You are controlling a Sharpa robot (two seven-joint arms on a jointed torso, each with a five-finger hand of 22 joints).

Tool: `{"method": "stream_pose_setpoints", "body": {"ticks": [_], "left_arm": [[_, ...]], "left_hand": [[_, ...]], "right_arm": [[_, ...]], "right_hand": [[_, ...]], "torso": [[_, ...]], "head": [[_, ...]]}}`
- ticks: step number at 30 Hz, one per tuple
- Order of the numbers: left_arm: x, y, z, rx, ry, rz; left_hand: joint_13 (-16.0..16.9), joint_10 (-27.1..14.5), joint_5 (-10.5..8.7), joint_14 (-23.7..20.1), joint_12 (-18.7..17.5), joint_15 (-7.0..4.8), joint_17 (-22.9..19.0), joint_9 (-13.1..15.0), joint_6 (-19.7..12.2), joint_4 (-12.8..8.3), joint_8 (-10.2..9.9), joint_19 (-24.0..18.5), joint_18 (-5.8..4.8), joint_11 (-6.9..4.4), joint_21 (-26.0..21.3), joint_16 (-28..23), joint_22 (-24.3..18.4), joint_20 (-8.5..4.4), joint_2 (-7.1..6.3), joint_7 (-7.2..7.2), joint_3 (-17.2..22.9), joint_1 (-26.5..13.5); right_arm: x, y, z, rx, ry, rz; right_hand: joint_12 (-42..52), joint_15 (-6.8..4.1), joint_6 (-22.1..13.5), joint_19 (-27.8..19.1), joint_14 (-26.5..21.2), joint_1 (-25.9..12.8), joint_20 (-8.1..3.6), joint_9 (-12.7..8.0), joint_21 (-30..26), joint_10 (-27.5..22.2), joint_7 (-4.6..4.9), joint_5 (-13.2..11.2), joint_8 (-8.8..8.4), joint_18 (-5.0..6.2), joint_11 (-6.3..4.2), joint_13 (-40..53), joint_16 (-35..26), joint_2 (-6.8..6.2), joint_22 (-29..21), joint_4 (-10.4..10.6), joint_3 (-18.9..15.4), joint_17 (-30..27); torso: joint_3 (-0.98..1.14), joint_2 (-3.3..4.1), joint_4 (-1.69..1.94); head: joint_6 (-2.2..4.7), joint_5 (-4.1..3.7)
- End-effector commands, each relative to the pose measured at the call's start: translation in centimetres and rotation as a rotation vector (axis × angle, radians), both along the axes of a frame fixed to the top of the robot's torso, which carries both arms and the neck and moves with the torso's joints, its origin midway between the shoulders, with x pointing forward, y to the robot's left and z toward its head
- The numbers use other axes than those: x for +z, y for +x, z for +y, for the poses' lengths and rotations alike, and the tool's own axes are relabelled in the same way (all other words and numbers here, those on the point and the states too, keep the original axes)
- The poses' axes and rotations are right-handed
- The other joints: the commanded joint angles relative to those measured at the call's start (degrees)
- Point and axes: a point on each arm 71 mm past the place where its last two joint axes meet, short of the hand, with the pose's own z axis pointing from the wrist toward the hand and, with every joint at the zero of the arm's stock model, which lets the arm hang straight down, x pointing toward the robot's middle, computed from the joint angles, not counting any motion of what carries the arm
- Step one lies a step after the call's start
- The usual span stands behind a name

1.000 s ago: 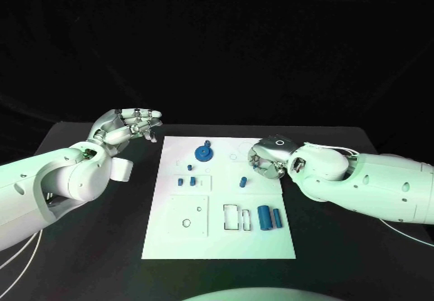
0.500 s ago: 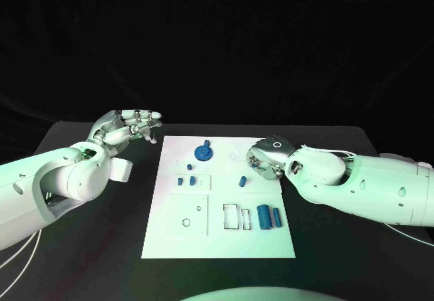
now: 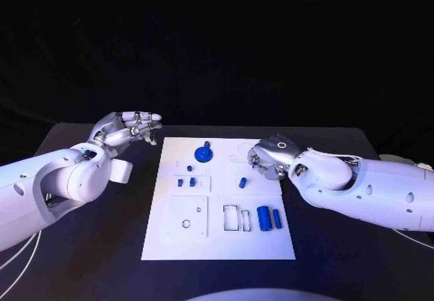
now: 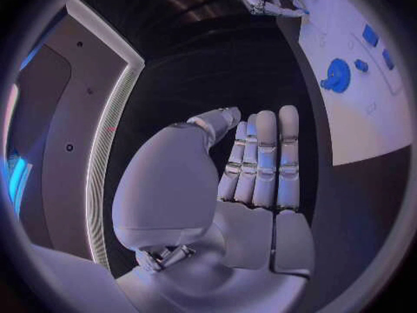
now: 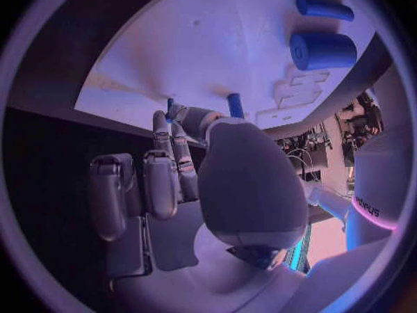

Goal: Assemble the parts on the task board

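The white task board (image 3: 217, 241) lies in the middle of the table. On it are a blue gear (image 3: 204, 152), small blue pieces (image 3: 186, 182), a blue peg (image 3: 243, 182) and two blue cylinders (image 3: 269, 217). My right hand (image 3: 267, 157) hovers over the board's upper right edge. In the right wrist view its thumb (image 5: 243, 181) meets a fingertip, and a small blue part (image 5: 171, 108) is pinched there. The peg (image 5: 235, 104) and cylinders (image 5: 323, 49) lie beyond it. My left hand (image 3: 127, 128) is raised beside the board's far left corner. Its straight fingers (image 4: 260, 160) hold nothing.
Black table (image 3: 90, 251) surrounds the board on all sides. Rectangular cutouts (image 3: 237, 217) and a square plate with a ring (image 3: 186, 216) mark the board's near half. My right forearm (image 3: 362, 188) lies along the board's right side.
My right hand and forearm have shifted slightly over the board's upper right edge. The left hand and the parts on the board are as before.
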Motion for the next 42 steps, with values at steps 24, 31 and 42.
{"method": "stream_pose_setpoints", "body": {"ticks": [24, 31, 42], "left_arm": [[-0.2, 0.4, -0.7, -0.018, -0.017, 0.014], [-0.2, 0.6, -1.4, -0.022, -0.026, 0.017], [-0.2, 0.7, -2.4, -0.039, -0.032, 0.021]], "left_hand": [[0.0, -1.0, 0.21, -0.5, 0.4, 0.23, -0.3, -0.1, -0.8, -0.3, -0.5, 0.3, 0.75, 0.16, -0.4, -0.4, -0.1, 0.06, 0.58, 0.29, -0.1, 0.2], [0.0, -1.1, 0.21, -0.5, 0.4, 0.25, -0.3, -0.2, -0.8, -0.3, -0.5, 0.3, 0.75, 0.18, -0.4, -0.4, -0.1, 0.07, 0.6, 0.31, -0.1, 0.2], [0.0, -1.1, 0.2, -0.5, 0.4, 0.26, -0.3, -0.2, -0.8, -0.3, -0.5, 0.3, 0.75, 0.18, -0.4, -0.4, -0.1, 0.08, 0.61, 0.32, -0.1, 0.2]], "right_arm": [[3.0, -4.5, 8.1, 0.219, 0.26, 0.044], [0.5, -5.7, 11.1, 0.282, 0.275, 0.115], [-2.3, -6.2, 12.8, 0.305, 0.261, 0.185]], "right_hand": [[-0.2, -0.29, 0.4, 4.7, 2.8, -0.8, -0.37, 0.0, 0.0, 3.8, 0.07, -0.4, 0.02, -0.66, -3.21, 0.3, -0.2, -0.01, 14.0, -0.5, 0.5, -0.4], [-0.3, -0.29, 0.3, 4.6, 2.8, -0.8, -0.37, 0.0, -0.3, 3.7, 0.08, -0.2, -0.02, -0.6, -3.2, 0.3, -0.2, 0.0, 13.9, -0.6, 0.5, -0.6], [-0.4, -0.27, 0.2, 4.6, 2.7, -1.0, -0.36, 0.0, -0.4, 3.7, 0.12, -0.1, -0.07, -0.58, -3.17, 0.4, -0.3, -0.03, 13.9, -0.6, 0.5, -0.6]], "torso": [[-0.22, 0.05, 0.09], [-0.22, 0.12, 0.12], [-0.1, 0.17, 0.03]], "head": [[-0.09, 4.63], [-0.29, 6.23], [-0.94, 8.09]]}}
